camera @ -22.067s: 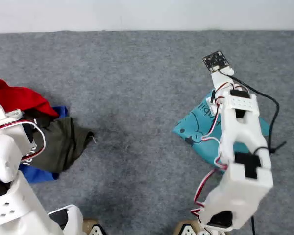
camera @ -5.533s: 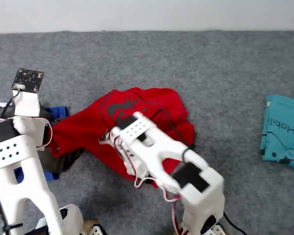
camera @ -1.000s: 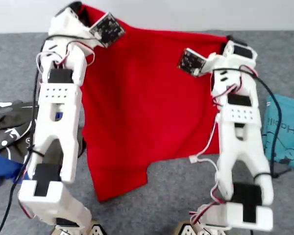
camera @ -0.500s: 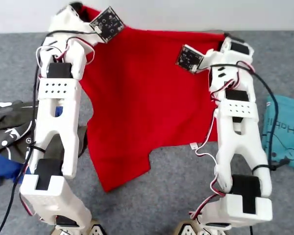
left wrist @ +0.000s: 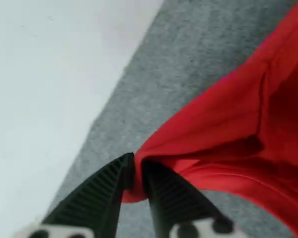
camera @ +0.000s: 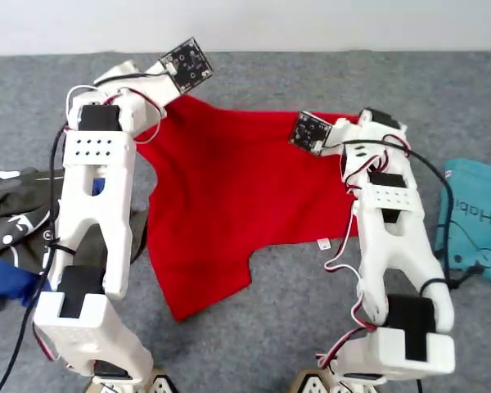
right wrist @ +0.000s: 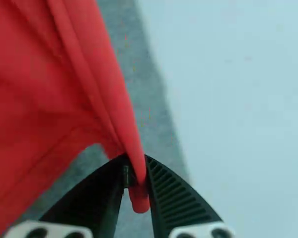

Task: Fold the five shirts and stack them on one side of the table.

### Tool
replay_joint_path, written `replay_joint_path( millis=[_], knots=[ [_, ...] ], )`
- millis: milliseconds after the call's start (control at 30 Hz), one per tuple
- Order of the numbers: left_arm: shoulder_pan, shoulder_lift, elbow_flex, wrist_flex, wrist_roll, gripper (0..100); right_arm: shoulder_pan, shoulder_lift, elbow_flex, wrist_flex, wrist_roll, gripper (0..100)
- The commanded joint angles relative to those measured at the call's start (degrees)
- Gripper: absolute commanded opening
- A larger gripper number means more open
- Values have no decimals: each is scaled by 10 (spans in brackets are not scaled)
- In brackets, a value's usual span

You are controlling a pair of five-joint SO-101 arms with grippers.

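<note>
Left arm (camera: 94,188), right arm (camera: 393,221) extended forward; jaws clamped.

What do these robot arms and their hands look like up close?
The left arm and right arm are blocky white shells with black joint blocks, trailing thin red, white and black wires. A small dark circuit board sits near each wrist. The left hand and right hand have black ribbed fingers.

robotics lab bench, grey felt tabletop (camera: 254,78), bare white wall (camera: 245,24), white arms (camera: 94,188) with exposed wiring (camera: 353,169)
</note>
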Motion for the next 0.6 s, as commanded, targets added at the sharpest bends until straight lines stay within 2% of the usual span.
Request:
replay_joint_path(
  millis=[0, 367, 567],
  knots=[
    [18, -11, -36, 46, -2, 13, 9, -66, -6, 101, 2, 10],
    [93, -61, -32, 315, -1, 13, 33, -132, -5, 353, 1, 10],
    [98, -62, -29, 439, 0, 14, 51, -130, -5, 419, -4, 10]
  ],
)
